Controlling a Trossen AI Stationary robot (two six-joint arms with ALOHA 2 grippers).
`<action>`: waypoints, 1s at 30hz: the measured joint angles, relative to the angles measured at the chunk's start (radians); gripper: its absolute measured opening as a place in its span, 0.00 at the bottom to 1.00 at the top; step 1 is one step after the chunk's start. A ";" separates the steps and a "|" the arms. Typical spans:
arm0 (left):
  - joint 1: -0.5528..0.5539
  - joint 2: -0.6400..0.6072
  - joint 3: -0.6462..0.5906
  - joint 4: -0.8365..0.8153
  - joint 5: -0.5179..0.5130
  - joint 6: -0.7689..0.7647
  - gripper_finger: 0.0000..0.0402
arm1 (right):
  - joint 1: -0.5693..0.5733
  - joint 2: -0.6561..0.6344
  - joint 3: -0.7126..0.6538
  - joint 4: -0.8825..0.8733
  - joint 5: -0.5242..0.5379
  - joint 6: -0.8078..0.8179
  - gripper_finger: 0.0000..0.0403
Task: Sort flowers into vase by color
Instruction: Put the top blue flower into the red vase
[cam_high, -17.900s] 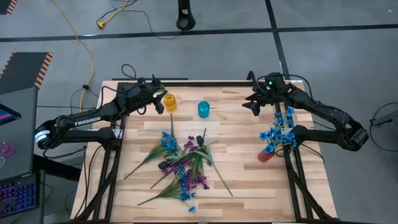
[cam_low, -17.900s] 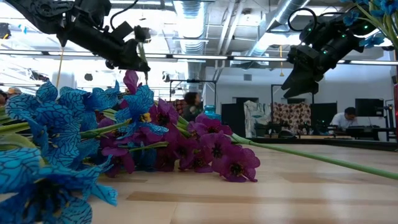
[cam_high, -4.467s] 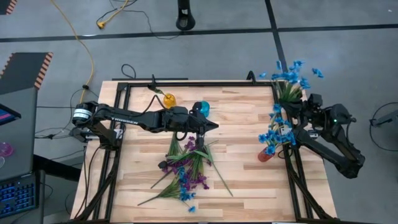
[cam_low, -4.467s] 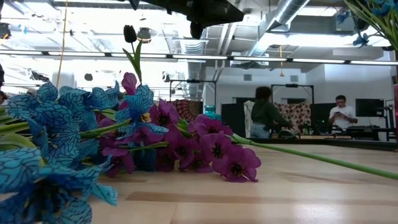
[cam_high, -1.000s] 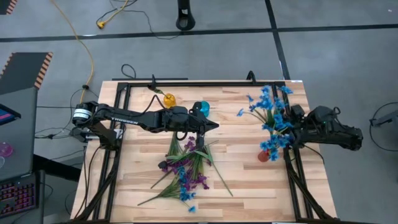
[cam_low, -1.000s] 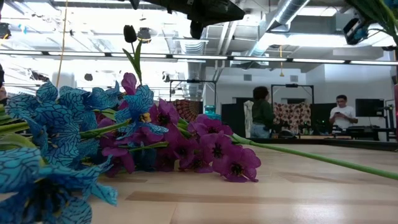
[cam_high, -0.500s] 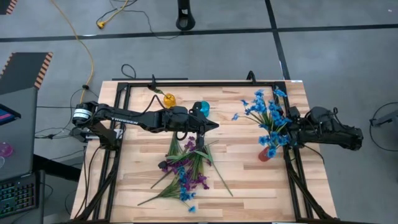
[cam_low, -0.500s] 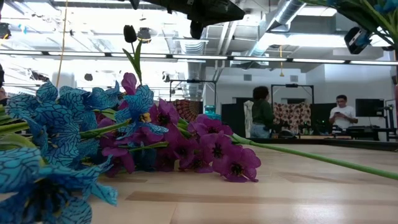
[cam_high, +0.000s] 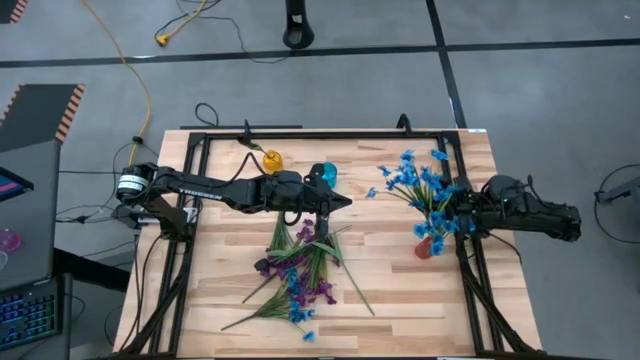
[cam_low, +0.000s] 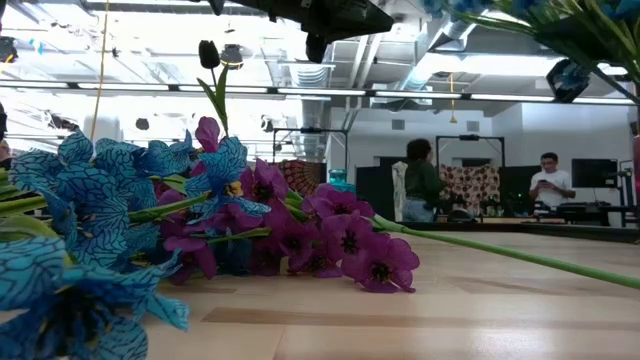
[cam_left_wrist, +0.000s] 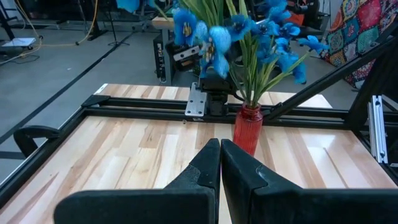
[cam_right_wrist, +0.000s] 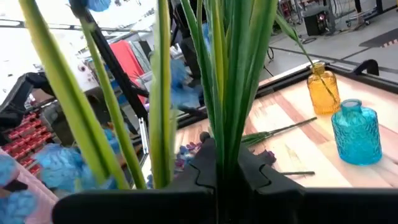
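Note:
My right gripper (cam_high: 453, 215) stands at the table's right edge, shut on a blue flower sprig (cam_high: 408, 178) beside the red vase (cam_high: 427, 249). Other blue flowers (cam_left_wrist: 273, 37) stand in that vase. My left gripper (cam_high: 343, 203) reaches level over the table's middle, shut and empty (cam_left_wrist: 220, 158). Below it, a pile of blue and purple flowers (cam_high: 300, 265) lies flat on the wood. A yellow vase (cam_high: 272, 162) and a blue vase (cam_high: 327, 175) stand at the back. A thin stem (cam_right_wrist: 298, 43) sticks out of the yellow vase. My right gripper pinches the sprig's bundle of green stems (cam_right_wrist: 224, 124) between its two fingers. The fingers come level from the table's right side and lie across the stems. The blossoms (cam_high: 405, 172) lean out over the table toward its left. The gripper hides the stems' lower end.
Black rails (cam_high: 320, 133) frame the table's back and sides. A dark blossom (cam_low: 208, 54) stands upright behind the pile in the low view. Bare wood (cam_high: 385, 280) lies between the pile and the red vase. People are in the room beyond the table.
My right gripper has risen and come toward the red vase. The blue sprig has tipped with it, its blossoms swinging down toward the table's left and near side. My left arm has moved out over the table's middle and risen a little.

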 joint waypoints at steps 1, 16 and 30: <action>0.000 0.000 0.000 0.000 0.000 0.000 0.00 | 0.000 0.000 0.000 0.006 0.000 -0.007 0.11; 0.000 0.000 0.000 0.000 0.000 0.000 0.00 | 0.001 -0.001 0.000 -0.038 -0.003 0.007 0.11; 0.000 0.000 0.000 0.000 0.000 0.000 0.00 | 0.002 -0.001 0.000 -0.073 -0.032 -0.036 0.11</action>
